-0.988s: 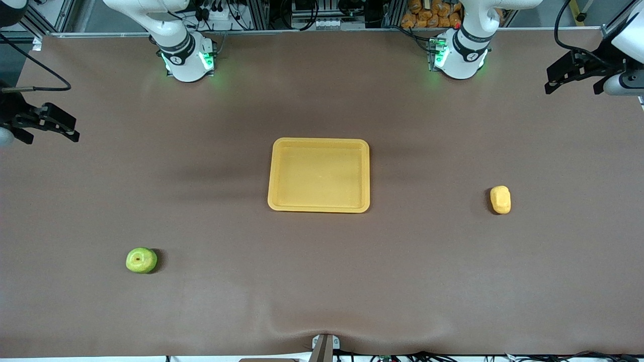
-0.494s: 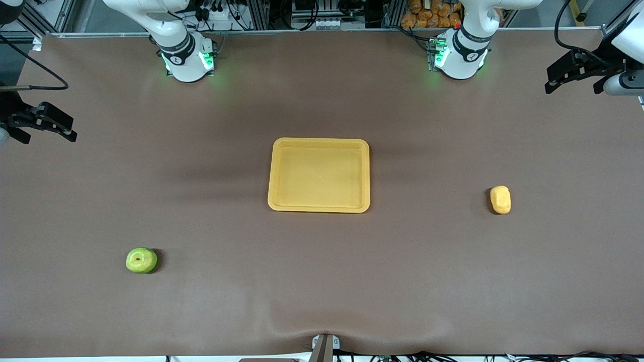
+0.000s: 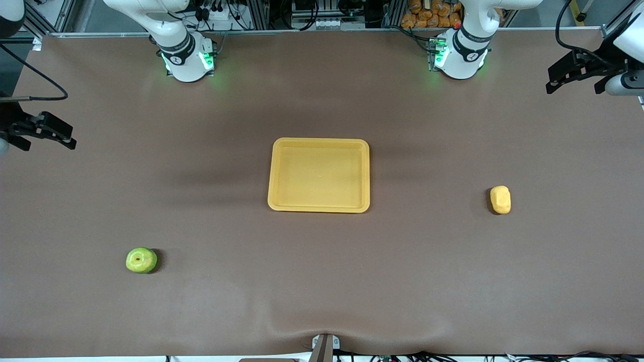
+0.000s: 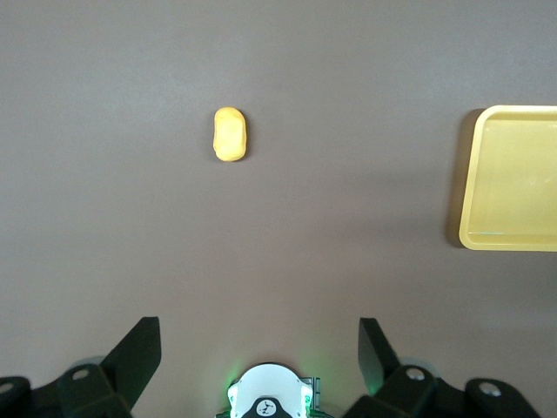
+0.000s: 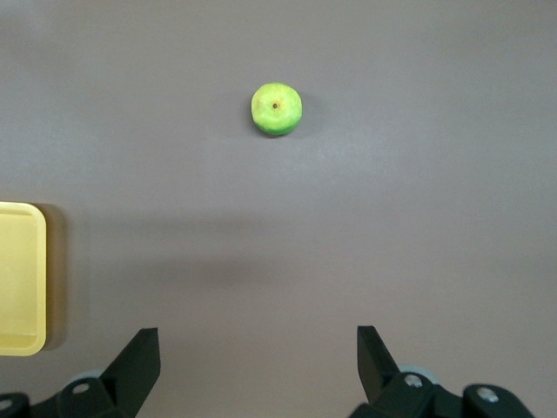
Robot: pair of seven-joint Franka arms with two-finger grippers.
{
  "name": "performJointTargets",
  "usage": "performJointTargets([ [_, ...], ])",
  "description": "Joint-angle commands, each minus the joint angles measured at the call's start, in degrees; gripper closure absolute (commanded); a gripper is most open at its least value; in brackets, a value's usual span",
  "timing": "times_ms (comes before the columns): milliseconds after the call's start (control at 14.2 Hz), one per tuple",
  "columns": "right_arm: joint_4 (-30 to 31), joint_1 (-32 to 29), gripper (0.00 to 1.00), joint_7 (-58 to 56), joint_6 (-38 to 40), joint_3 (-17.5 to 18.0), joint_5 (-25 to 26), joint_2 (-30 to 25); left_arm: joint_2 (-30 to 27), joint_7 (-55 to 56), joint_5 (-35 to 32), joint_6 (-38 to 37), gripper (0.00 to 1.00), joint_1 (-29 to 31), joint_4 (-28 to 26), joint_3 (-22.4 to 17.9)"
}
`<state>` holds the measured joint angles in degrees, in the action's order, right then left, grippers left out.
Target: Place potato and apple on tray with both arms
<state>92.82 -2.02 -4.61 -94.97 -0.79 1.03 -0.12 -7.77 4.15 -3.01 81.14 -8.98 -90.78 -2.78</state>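
The shallow rectangular yellow-orange plastic tray (image 3: 319, 175) sits empty at the centre of the frame on the brown table (image 3: 322, 281). The round yellow-green apple (image 3: 141, 260) lies in the lower left of the frame, toward the right arm's end and nearer the front camera than the tray. The small oblong, lumpy yellow-orange potato (image 3: 500, 199) lies at right of centre, toward the left arm's end, about level with the tray's nearer rim.

Both pieces are untouched, so the step in hand is the approach. The right gripper (image 3: 43, 131) hangs at the left edge of the frame, jaws spread wide and holding nothing; the left gripper (image 3: 576, 73) hangs at the upper right, likewise released and empty.

To do this well, each arm should probably take its own piece: right to the apple, left to the potato. Centre the spread fingers over the piece before descending. The potato likely grips best across its narrow width; the smooth, round apple may roll if one finger touches first.
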Motion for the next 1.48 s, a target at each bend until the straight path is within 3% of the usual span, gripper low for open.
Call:
performJointTargets([
  [0, -1.94, -0.70, 0.00, -0.22, 0.05, 0.88, -0.06, 1.69, 0.39, -0.63, 0.64, -1.07, 0.00, 0.11, 0.78, -0.21],
  [635, -3.97, -0.97, 0.00, -0.75, -5.04, 0.88, 0.11, 10.92, 1.71, -0.98, 0.38, 0.50, 0.00, 0.63, -3.61, -0.47],
  [1412, -3.97, -0.96, 0.00, -0.93, -10.24, 0.97, 0.02, 17.60, 0.04, -0.03, 0.11, 22.64, 0.00, 2.92, -23.90, -0.39],
])
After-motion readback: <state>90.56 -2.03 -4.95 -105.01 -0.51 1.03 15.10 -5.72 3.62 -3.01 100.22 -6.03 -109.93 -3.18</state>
